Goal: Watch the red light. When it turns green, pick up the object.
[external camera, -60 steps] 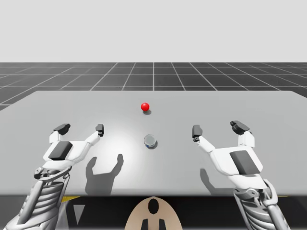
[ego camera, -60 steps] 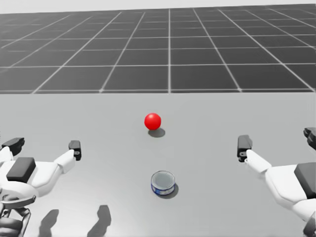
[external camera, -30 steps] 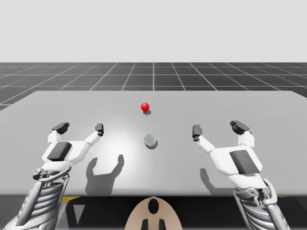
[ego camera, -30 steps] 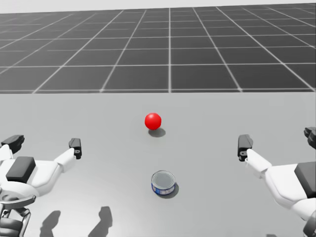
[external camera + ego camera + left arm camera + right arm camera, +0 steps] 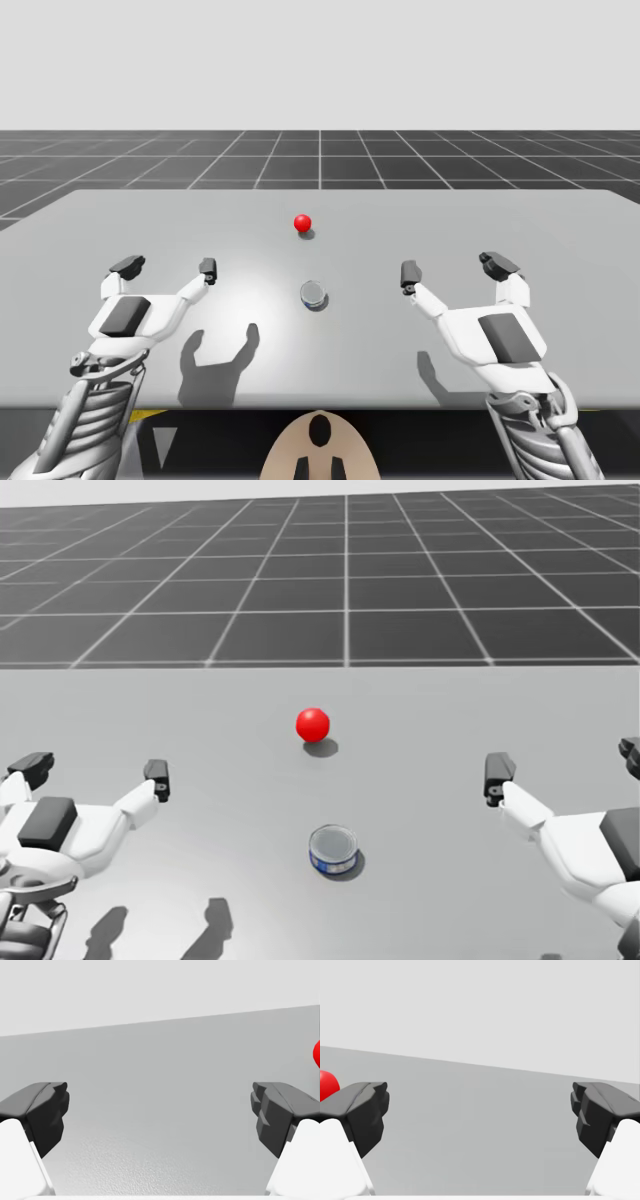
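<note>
The light is a red ball [image 5: 302, 223] [image 5: 313, 724] resting on the grey table past its middle. Nearer to me stands a short round can [image 5: 313, 293] [image 5: 333, 849] with a blue side and a silvery lid, upright. My left gripper [image 5: 167, 267] [image 5: 93, 770] hovers open to the can's left, with nothing between its fingers. My right gripper [image 5: 452, 266] [image 5: 562, 764] hovers open to the can's right, likewise holding nothing. The red ball [image 5: 316, 1053] peeks in beside the left gripper [image 5: 160, 1112], and the red ball [image 5: 327, 1084] also peeks in beside the right gripper [image 5: 480, 1112].
The grey table [image 5: 560, 230] stretches wide, and its far edge lies beyond the ball. A dark gridded floor [image 5: 320, 155] surrounds it. Both arms' shadows fall on the tabletop near its front edge.
My head has turned very slightly. The ball stays red, and the can and both arms have not moved.
</note>
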`<state>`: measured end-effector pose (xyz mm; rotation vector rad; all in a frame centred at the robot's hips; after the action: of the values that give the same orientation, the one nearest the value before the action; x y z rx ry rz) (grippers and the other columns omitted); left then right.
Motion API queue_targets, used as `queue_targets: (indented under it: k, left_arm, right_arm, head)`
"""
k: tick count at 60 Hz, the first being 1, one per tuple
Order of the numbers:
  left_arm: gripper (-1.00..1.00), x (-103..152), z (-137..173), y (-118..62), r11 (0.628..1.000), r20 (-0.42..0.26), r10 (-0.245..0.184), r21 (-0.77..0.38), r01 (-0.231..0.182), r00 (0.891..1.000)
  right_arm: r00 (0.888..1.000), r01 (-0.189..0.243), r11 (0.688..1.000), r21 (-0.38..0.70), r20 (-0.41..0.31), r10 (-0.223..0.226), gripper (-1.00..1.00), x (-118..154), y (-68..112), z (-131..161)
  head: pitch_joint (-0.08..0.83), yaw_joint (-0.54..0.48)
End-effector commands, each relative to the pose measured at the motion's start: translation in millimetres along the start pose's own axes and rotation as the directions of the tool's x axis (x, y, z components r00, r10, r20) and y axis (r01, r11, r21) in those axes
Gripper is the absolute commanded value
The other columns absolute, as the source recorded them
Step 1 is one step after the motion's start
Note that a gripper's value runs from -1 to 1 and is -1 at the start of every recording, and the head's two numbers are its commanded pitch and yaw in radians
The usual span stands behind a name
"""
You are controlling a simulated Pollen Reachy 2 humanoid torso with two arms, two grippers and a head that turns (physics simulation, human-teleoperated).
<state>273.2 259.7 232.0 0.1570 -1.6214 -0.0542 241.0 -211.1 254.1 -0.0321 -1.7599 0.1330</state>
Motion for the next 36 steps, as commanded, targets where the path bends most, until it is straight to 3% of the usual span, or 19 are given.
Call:
queue_targets:
  k: [1,36]
  left_arm:
    - [-1.0,-0.3,0.1,-0.3,1.0,0.0,-0.005,0.0,0.005,1.0]
    - [-1.0,-1.6,0.0,-1.3,1.0,-0.004,-0.012,-0.006,0.012,1.0]
  right_arm:
    - [1.0,0.013,1.0,-0.003,-0.001,-0.013,-1.0,-0.1,1.9,0.2]
    - [1.0,0.003,1.0,-0.003,0.003,-0.003,-1.0,0.7,2.4,1.2]
  head:
    - [0.417,0.06]
    - [0.423,0.07]
